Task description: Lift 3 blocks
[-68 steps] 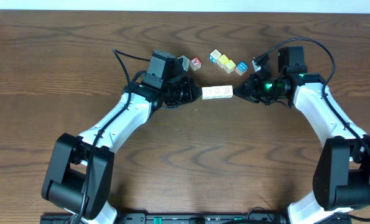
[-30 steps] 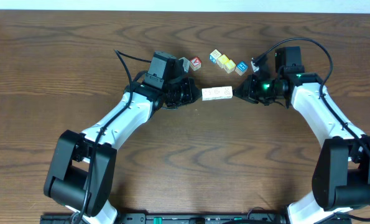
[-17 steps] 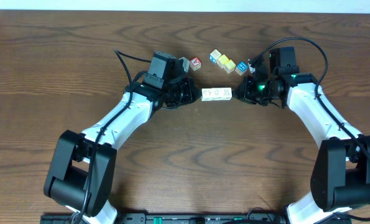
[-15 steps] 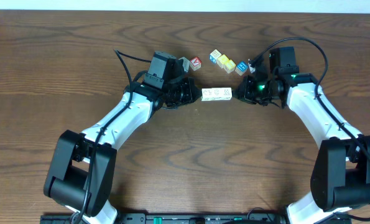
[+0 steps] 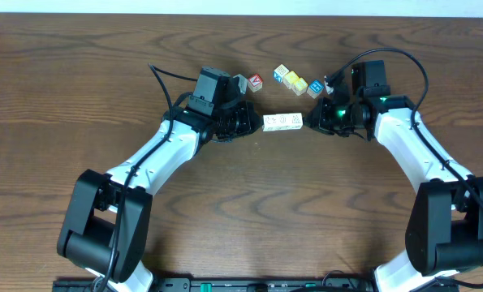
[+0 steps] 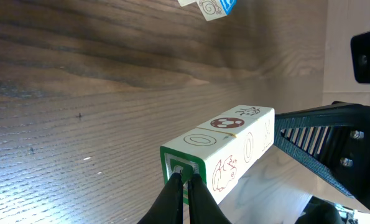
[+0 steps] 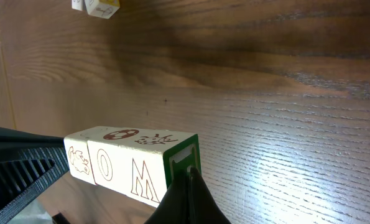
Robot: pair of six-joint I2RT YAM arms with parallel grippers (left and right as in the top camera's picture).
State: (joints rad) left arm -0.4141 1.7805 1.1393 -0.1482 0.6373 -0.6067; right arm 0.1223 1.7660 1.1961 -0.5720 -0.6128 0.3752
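- left gripper (image 5: pixel 256 122): jaws closed, tips pushing the row's left end, which looks green-framed in its wrist view.
- blocks (image 5: pixel 283 122): three cream cubes end to end between both grippers; their letters are clearest in the wrist views.
- right gripper (image 5: pixel 309 122): jaws closed, tips against the right end.

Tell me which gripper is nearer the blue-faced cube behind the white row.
Right. The right gripper sits at the white blocks' right end, just robot-side of the blue-faced cube; the left gripper is at their opposite end, with the row between.
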